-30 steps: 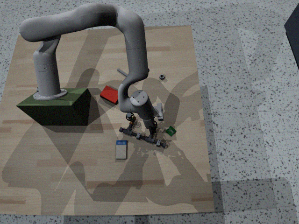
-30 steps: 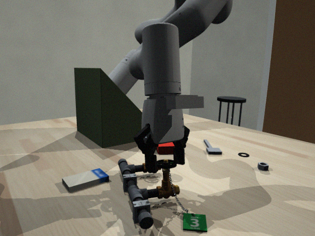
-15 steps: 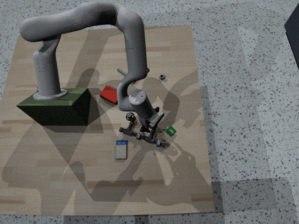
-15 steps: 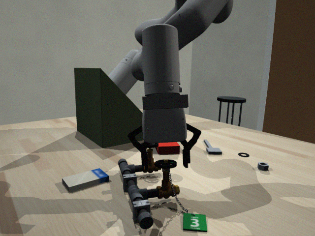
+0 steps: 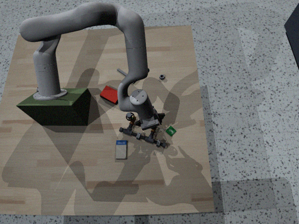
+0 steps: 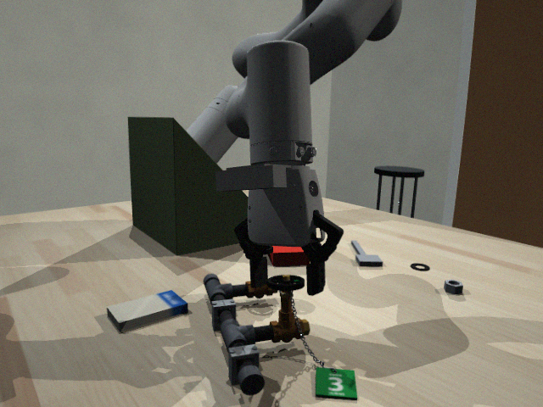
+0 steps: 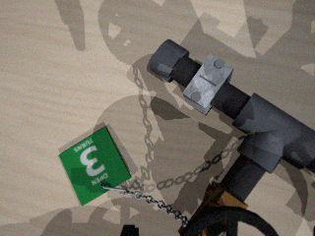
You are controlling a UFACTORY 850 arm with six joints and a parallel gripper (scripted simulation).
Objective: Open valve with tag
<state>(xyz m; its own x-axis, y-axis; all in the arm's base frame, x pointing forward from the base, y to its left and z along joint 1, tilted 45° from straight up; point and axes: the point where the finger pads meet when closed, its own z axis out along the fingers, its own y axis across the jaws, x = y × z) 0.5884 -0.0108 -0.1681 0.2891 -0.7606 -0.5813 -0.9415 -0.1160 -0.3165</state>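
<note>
A dark pipe manifold (image 6: 230,324) lies on the wooden table with two brass valves. The near valve (image 6: 287,326) has a black handwheel (image 6: 286,282) and a chain (image 6: 306,343) to a green tag (image 6: 335,382) that reads "3". The tag also shows in the wrist view (image 7: 94,165), marked "OPEN 3 TURNS". My gripper (image 6: 286,280) is open, its two fingers straddling that handwheel without closing on it. The second valve (image 5: 132,118), behind it, has its handwheel free. In the wrist view the handwheel's rim (image 7: 231,223) sits at the bottom edge.
A green block (image 6: 175,184) holds the arm's base. A red block (image 5: 110,94) lies behind the valves and a grey-blue block (image 6: 147,309) to the left. A small hammer (image 6: 366,255), a washer (image 6: 419,269) and a nut (image 6: 453,286) lie to the right.
</note>
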